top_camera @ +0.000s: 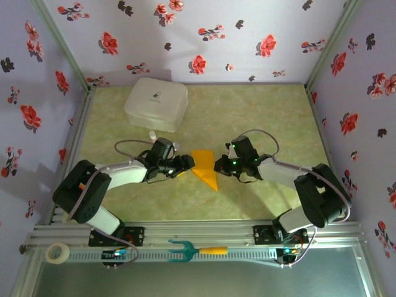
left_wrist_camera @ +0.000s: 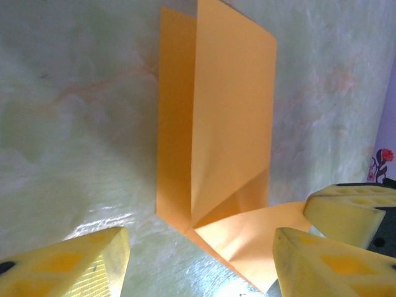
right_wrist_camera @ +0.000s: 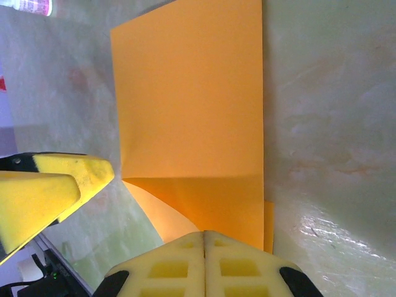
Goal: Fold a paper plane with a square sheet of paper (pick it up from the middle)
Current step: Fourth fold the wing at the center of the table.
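Orange paper plane [top_camera: 205,168], part-folded, middle of worktop [top_camera: 260,117]. Left claw [top_camera: 187,163]: fingers apart beside it. Right claw [top_camera: 217,166]: fingers together at its edge.

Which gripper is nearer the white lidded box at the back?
Left. The left gripper sits in front of the box; the right gripper is farther right, across the paper plane.

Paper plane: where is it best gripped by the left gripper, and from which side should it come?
Likely at its left edge, coming in slanted from the left with the open left gripper. The paper plane stands up off the table, so that edge seems raised enough to pinch. The shut right gripper rests at one end; stay clear of it.
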You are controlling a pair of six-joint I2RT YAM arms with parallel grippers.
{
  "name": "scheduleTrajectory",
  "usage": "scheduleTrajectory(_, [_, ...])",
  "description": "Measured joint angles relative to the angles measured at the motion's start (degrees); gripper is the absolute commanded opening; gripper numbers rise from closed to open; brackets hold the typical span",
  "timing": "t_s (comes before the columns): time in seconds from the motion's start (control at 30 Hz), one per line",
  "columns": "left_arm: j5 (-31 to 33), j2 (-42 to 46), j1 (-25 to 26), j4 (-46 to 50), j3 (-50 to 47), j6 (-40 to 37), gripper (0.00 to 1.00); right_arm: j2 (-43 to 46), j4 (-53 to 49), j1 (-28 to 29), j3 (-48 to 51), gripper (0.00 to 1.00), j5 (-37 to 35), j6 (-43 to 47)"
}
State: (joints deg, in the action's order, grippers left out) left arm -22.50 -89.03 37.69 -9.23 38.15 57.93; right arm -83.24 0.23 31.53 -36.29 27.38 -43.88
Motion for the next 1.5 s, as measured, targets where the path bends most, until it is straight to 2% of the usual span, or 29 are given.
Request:
scheduleTrajectory(0.23, [-1.77, -3.19, -0.11, -2.45, 2.58, 0.42, 0.64, 0.81, 1.75, -1.46, 1.90, 0.08, 1.97, -0.02])
scheduleTrajectory(0.67, [-3.67, -9.60, -0.11, -5.42, 6.08, 2.64, 0.56, 0.92, 4.68, -2.71, 3.63, 0.08, 4.17, -0.07])
scheduleTrajectory(0.93, [-4.63, -10.03, -0.15, -7.10, 6.93, 4.04, 0.30, 2.05, 5.44, -3.17, 4.79, 0.13, 4.59, -0.09])
scheduleTrajectory(1.07, [-4.76, -10.19, -0.22, -8.66, 6.91, 5.11, 0.11, 2.05, 5.53, -3.26, 5.03, 0.18, 4.66, -0.15])
scheduleTrajectory(1.13, [-4.76, -10.23, -0.22, -9.66, 6.91, 5.51, 0.06, 2.10, 5.49, -3.34, 5.03, 0.22, 4.66, -0.11])
scheduleTrajectory(1.17, [-4.74, -10.23, -0.22, -10.03, 6.91, 5.79, 0.01, 2.21, 5.29, -3.41, 5.01, 0.23, 4.55, -0.02])
scheduleTrajectory(1.3, [-3.80, -10.05, -0.20, -10.47, 6.62, 6.03, 0.00, 4.37, 0.96, -3.41, 4.83, 0.35, 2.12, 1.01])
scheduleTrajectory(1.5, [0.31, -5.70, -0.22, -8.48, 4.11, 5.81, 0.00, 11.21, -6.05, -3.48, 4.76, 0.37, -4.96, 3.45])
